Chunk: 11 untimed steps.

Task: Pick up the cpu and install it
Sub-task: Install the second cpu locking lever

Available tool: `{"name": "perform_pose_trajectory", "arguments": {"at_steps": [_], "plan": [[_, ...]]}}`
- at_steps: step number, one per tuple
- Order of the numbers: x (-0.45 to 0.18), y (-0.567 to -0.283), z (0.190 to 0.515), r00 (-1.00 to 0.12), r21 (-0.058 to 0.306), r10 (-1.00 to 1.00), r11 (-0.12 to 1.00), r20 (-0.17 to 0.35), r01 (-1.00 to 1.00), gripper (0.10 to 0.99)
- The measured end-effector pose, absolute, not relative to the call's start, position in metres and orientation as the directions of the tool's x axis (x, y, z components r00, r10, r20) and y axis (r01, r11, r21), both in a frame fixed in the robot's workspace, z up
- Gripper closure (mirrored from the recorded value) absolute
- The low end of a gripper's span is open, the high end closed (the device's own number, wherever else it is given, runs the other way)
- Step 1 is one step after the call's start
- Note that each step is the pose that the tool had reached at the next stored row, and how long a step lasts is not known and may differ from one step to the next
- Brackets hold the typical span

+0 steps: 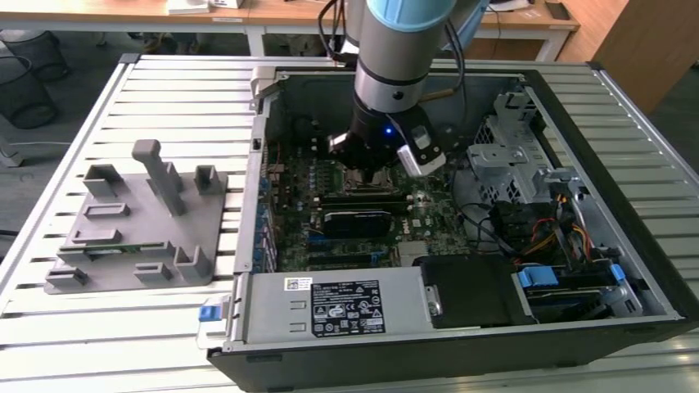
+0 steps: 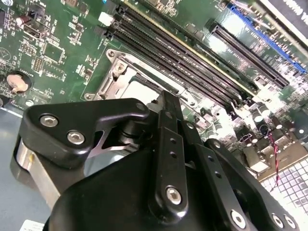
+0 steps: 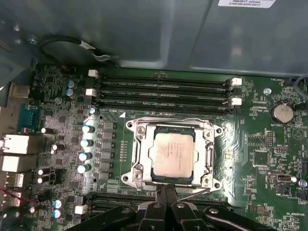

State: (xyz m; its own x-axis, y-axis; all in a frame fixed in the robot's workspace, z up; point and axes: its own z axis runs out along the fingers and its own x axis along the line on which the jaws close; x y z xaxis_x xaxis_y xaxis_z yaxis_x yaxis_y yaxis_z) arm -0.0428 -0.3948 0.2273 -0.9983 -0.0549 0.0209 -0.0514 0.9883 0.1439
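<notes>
Arm: reaches down from the top centre of the exterior view into the open computer case, which lies on a slatted table.
Gripper: hangs low over the motherboard, at the bottom edge of the first wrist view, just beside the socket's near edge.
Jaws: together, fingertips meeting in a narrow point, nothing between them.
Cpu: lies flat in the socket frame at the centre of the first wrist view, silver top up; in the second wrist view a pale corner of it peeks out above the gripper body.
Memory slots: black rows just above the socket.
Grey fixture: stands on the table at the exterior view's left, close beside the case.
</notes>
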Motion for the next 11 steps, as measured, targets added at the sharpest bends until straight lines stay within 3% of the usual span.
{"name": "perform_pose_trajectory", "arguments": {"at_steps": [11], "plan": [[-0.0480, -0.4036, 0.2254, -0.998, 0.159, -0.055, 0.986, 0.020, -0.051, 0.980]]}}
